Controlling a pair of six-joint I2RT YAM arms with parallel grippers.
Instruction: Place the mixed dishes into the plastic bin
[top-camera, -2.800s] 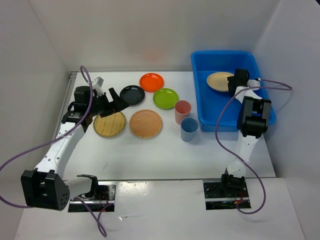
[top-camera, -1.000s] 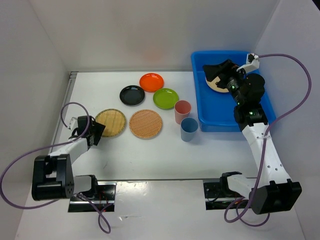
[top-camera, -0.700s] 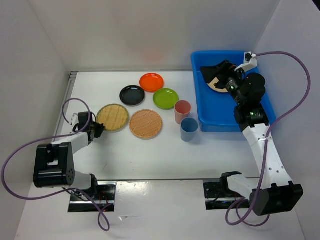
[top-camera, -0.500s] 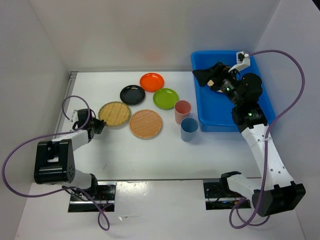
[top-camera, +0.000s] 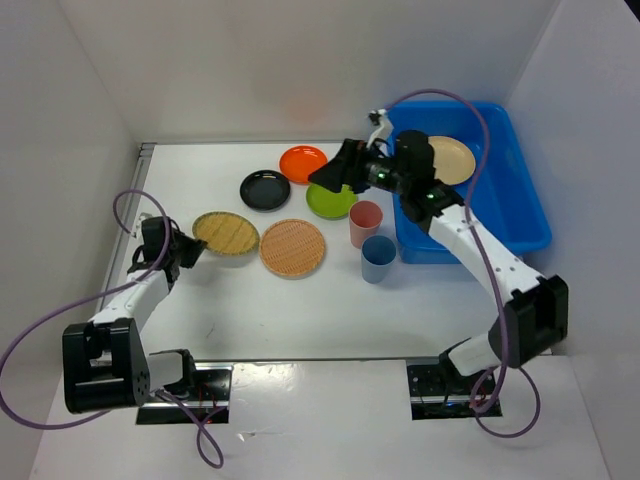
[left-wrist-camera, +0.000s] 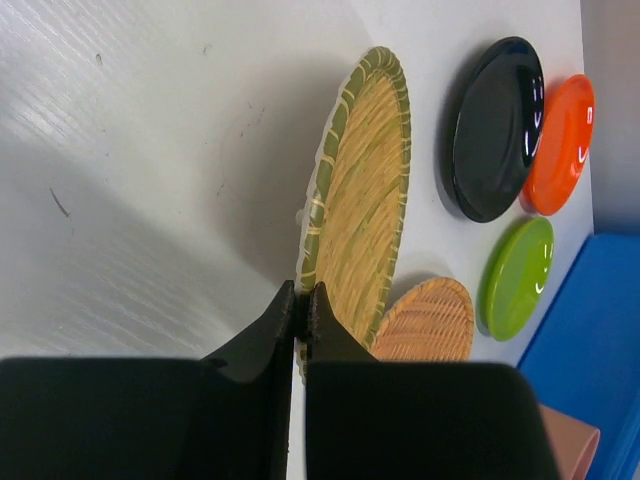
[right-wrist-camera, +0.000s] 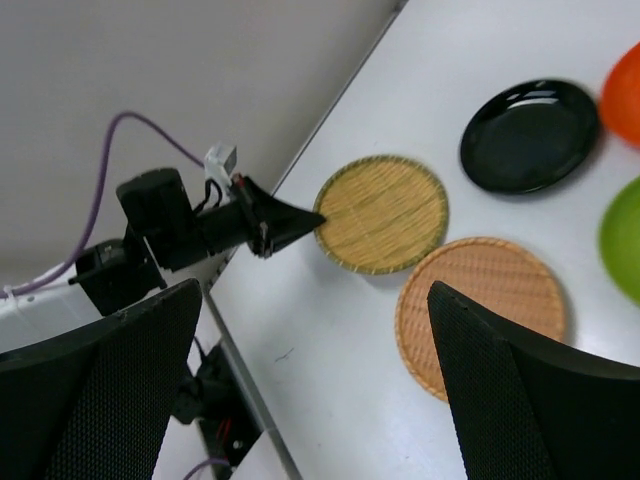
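My left gripper (left-wrist-camera: 300, 303) is shut on the near rim of the yellow-green bamboo tray (left-wrist-camera: 362, 190), whose gripped edge casts a shadow on the table. From above, this left gripper (top-camera: 190, 246) sits at the tray's (top-camera: 226, 233) left edge. My right gripper (top-camera: 335, 176) hovers open and empty over the lime green plate (top-camera: 338, 203); between its fingers (right-wrist-camera: 100, 380) I see both trays. Beside it lie the black plate (top-camera: 265, 190), orange plate (top-camera: 303, 163), brown tray (top-camera: 293, 247), pink cup (top-camera: 366, 222) and blue cup (top-camera: 378, 258). A tan plate (top-camera: 452, 160) lies in the blue bin (top-camera: 505, 215).
White walls close in the table on the left, back and right. The bin's left wall stands just right of the two cups. My right arm reaches from the right across the bin's near-left corner.
My right arm swung left out of the bin, leaving the tan plate there, and now hangs over the plates. My left gripper shut on the yellow-green tray's rim and nudged it.
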